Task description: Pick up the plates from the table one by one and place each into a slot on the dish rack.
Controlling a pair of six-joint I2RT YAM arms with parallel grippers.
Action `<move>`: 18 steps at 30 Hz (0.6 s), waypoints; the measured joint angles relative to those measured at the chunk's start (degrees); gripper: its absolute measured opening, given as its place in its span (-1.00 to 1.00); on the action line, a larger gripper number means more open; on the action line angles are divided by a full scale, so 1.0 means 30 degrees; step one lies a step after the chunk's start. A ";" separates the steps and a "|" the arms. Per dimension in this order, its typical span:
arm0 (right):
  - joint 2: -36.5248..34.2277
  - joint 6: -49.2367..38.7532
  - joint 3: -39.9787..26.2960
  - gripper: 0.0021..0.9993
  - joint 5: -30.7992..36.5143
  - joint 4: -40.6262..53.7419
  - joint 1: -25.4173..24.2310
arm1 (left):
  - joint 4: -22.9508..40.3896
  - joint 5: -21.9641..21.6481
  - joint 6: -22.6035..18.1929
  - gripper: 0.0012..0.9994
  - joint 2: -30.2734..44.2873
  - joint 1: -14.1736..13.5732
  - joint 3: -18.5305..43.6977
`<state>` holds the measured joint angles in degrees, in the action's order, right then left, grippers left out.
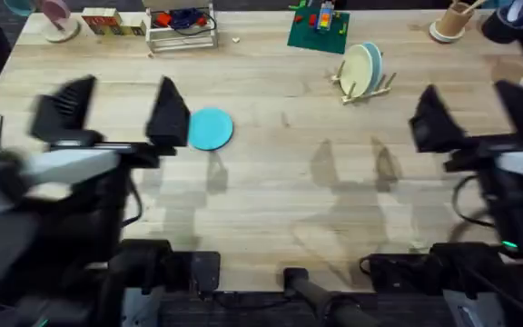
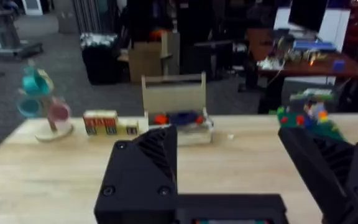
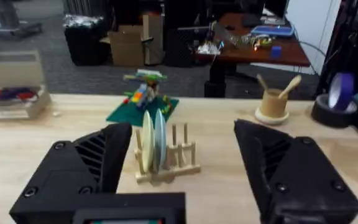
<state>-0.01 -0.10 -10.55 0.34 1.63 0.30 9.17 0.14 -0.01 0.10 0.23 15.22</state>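
A turquoise-blue plate (image 1: 211, 128) lies flat on the table (image 1: 280, 191), on the left half of it and a little toward the far side. It lies alone, well apart from the dish rack (image 1: 363, 87), which stands on the right half near the far edge. In the rack two plates stand upright on their edges between the pegs, one pale cream-green plate (image 1: 358, 69) and one light blue plate (image 1: 374, 65) just behind it; in the right wrist view they are side by side, touching or almost touching, and some free pegs of the rack are seen next to them.

The left gripper (image 1: 114, 111) is just beside the blue plate, raised close under the overhead camera. Its fingers are spread wide and hold nothing; one finger (image 1: 168, 113) covers the left edge of the plate in the overhead view. It does not touch the plate.

The right gripper (image 1: 476, 111) is on the right side of the table, nearer than the rack. Its fingers are also wide apart and empty.

Along the far edge of the table stand a white frame stand with cables (image 1: 182, 27), some small wooden blocks (image 1: 113, 22), a green board with toy bricks (image 1: 318, 29) and a wooden cup with sticks (image 1: 454, 20).
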 joint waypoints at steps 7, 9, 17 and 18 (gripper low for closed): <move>-0.0536 -0.0073 -0.6829 0.99 0.0102 0.6566 0.0000 | 0.6191 -0.0357 -0.0006 0.99 0.1875 0.0000 0.7825; -0.1307 -0.0070 -0.8885 0.99 0.0143 0.8065 0.0000 | 0.7807 -0.0466 -0.0009 0.99 0.3018 0.0002 1.0090; -0.6661 -0.0122 -1.5856 0.99 0.0169 1.2928 0.0000 | 1.4063 -0.0503 0.0008 0.99 0.8773 0.0001 1.8278; -0.7433 -0.0124 -1.6633 0.99 0.0168 1.3640 0.0000 | 1.5033 -0.0503 0.0008 0.99 0.9564 0.0004 1.9296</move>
<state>-22.31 -0.47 -60.45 0.84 42.55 0.30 54.27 -1.37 0.01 28.79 0.24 73.11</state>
